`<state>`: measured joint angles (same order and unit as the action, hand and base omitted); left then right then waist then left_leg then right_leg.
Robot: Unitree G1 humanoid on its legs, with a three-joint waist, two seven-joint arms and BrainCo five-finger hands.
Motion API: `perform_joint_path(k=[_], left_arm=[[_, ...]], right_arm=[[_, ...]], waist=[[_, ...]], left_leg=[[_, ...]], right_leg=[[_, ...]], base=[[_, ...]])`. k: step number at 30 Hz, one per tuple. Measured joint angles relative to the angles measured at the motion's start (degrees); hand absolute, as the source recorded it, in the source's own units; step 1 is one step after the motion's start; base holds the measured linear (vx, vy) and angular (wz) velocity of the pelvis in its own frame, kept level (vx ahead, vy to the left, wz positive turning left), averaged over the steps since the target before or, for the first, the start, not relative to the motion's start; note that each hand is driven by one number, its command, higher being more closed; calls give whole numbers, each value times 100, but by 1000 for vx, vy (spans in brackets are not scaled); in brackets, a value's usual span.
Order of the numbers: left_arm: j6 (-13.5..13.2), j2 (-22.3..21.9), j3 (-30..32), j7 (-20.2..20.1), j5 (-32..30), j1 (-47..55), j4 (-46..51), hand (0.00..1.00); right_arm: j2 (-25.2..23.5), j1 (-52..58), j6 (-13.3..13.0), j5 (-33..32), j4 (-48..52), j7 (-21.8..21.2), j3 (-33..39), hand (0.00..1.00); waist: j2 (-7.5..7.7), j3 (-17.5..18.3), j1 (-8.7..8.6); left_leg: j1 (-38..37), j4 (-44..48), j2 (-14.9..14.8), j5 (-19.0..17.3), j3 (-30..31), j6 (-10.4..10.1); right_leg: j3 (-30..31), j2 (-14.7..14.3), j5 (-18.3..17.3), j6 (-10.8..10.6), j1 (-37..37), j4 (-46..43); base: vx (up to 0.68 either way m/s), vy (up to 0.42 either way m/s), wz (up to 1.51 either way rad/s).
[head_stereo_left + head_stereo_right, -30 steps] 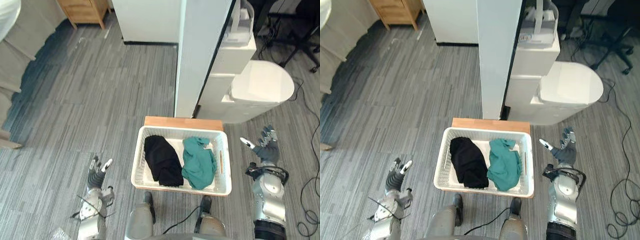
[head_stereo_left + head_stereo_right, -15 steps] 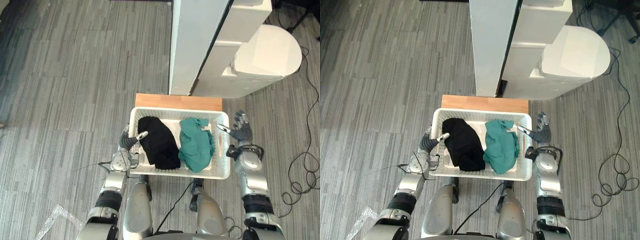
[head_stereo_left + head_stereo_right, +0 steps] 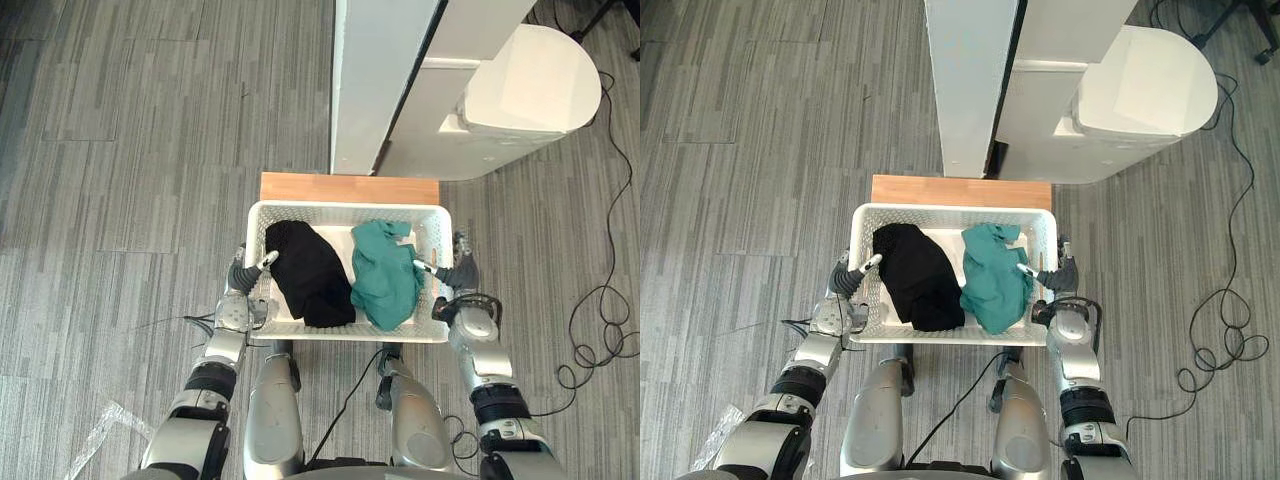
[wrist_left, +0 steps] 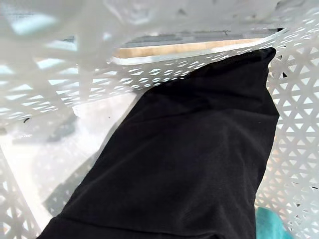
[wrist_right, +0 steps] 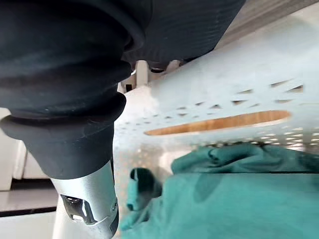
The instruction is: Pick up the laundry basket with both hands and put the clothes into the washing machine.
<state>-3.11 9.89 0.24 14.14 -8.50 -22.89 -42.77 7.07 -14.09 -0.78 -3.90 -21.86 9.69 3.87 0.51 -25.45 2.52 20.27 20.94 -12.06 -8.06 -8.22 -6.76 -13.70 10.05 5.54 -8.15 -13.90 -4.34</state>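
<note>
A white laundry basket [image 3: 345,206] is seen standing on a low wooden table [image 3: 348,187] on the grey striped floor [image 3: 130,150]. Two clothes are held in it: a black garment [image 3: 308,275] laid in the left half and a teal garment [image 3: 383,290] bunched in the right half, the two touching along the middle.

The left hand [image 3: 243,283] is placed at the basket's left wall, and the right hand [image 3: 462,275] at its right wall. On each side the fingers are kept fairly straight along the outside of the wall, while the thumb is spread over the rim towards the clothes. Nothing is gripped, though whether the fingers actually touch the lattice cannot be made out. In the right wrist view the thumb [image 5: 94,209] is seen inside the basket, near the teal garment.

Beyond the table a white column [image 3: 380,80] is seen, and just to its right the washing machine [image 3: 520,95], its rounded lid down.
</note>
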Motion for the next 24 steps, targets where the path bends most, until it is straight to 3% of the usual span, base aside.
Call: perform_joint_path(k=[10,15,16,17,24], left_arm=[[-2,171,-88,115,-133,-208,-77,0],[-5,292,-127,132,-241,-336,-78,0],[-5,306,-147,132,-242,-345,-78,100],[-5,355,-215,132,-243,-364,-78,100],[2,484,-377,100,-367,-702,-409,100]], right_arm=[[230,79,37,-77,-819,-130,-373,0],[264,18,-64,-246,-1042,-227,-434,0],[268,-17,-68,-275,-1104,-231,-436,0],[277,-81,-73,-341,-1224,-243,-447,100],[387,-572,-118,-712,-2076,-326,-581,100]], waist=[[72,-28,-8],[143,-41,-9],[153,-36,-9],[179,-31,-4],[309,19,-4]], left_leg=[[102,-13,-2,33,39,-38],[183,-14,1,73,80,-38],[188,-14,1,78,97,-38],[197,-14,1,86,97,-38],[265,-13,3,175,171,-37]], right_leg=[[-45,1,0,-1,-80,-28],[-68,2,11,11,-148,-47],[-75,2,12,12,-149,-47],[-89,1,14,15,-149,-49],[-183,10,25,28,-149,-57]], base=[[-6,-1,2],[-12,-2,2],[-30,-6,7],[-24,-1,4],[-38,-1,7]])
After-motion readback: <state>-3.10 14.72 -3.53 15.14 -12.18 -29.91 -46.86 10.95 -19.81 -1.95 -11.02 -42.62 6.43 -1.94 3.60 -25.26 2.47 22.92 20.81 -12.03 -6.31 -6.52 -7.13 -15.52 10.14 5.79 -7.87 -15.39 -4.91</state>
